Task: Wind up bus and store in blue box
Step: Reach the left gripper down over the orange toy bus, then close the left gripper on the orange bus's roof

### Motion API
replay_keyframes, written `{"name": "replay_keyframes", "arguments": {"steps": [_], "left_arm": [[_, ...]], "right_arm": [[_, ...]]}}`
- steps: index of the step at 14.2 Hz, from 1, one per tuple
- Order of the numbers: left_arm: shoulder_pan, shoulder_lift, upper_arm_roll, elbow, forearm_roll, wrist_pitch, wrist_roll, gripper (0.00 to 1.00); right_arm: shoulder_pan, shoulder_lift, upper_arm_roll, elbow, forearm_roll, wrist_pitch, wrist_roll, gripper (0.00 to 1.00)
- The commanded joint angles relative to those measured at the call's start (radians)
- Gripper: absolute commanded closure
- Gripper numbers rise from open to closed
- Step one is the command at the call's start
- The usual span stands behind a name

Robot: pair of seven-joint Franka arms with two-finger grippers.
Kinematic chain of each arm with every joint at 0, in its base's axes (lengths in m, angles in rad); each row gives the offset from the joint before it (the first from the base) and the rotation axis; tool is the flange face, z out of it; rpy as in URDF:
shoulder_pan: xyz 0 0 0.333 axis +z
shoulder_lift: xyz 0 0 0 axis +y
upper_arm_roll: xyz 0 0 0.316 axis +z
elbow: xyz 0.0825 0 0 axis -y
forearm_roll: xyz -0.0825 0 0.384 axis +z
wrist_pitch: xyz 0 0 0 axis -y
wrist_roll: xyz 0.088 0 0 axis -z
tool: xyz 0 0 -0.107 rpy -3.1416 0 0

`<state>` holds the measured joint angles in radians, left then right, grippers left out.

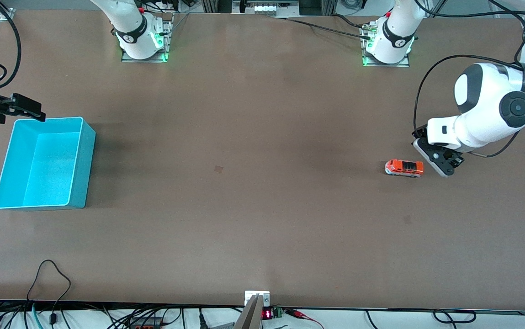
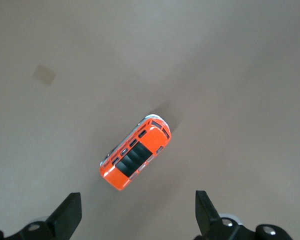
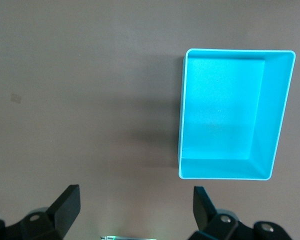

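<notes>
The bus [image 1: 404,167], a small orange toy van with dark roof windows, stands on its wheels on the brown table toward the left arm's end. In the left wrist view the bus [image 2: 136,152] lies just ahead of the fingers. My left gripper [image 1: 445,165] hangs open and empty beside the bus, well above the table; its fingers stand wide apart in its wrist view [image 2: 137,212]. The blue box [image 1: 45,162] stands empty toward the right arm's end. My right gripper [image 1: 34,110] hovers open and empty by the box's corner; its wrist view [image 3: 135,207] shows the box [image 3: 271,115] from above.
A small square mark [image 1: 218,168] lies on the table's middle, and another patch [image 2: 44,74] shows in the left wrist view. Cables [image 1: 52,283] and a metal bracket [image 1: 257,298] sit at the table's edge nearest the front camera.
</notes>
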<state>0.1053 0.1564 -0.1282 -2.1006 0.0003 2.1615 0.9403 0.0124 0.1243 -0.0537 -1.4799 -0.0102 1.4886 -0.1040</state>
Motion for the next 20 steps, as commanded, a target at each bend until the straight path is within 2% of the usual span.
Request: {"name": "replay_keyframes", "arguments": {"steps": [1,3,6,12,20], "left_arm": [[0.004,0.027,-0.005,-0.025,0.020,0.059,0.232,0.00],[0.005,0.064,-0.004,-0.030,0.024,0.072,0.358,0.00],[0.005,0.093,-0.005,-0.045,0.130,0.151,0.408,0.00],[0.010,0.172,-0.007,-0.090,0.141,0.291,0.549,0.00],[0.022,0.236,-0.007,-0.093,0.142,0.377,0.557,0.00]], "right_arm": [[-0.006,0.005,0.005,0.018,0.009,-0.014,0.000,0.00],[-0.005,0.005,0.005,0.019,0.010,-0.014,0.001,0.00],[-0.005,0.005,0.005,0.020,0.010,-0.014,0.000,0.00],[-0.003,0.005,0.005,0.021,0.010,-0.014,0.003,0.00],[-0.003,0.005,0.005,0.023,0.010,-0.013,0.003,0.00]]}}
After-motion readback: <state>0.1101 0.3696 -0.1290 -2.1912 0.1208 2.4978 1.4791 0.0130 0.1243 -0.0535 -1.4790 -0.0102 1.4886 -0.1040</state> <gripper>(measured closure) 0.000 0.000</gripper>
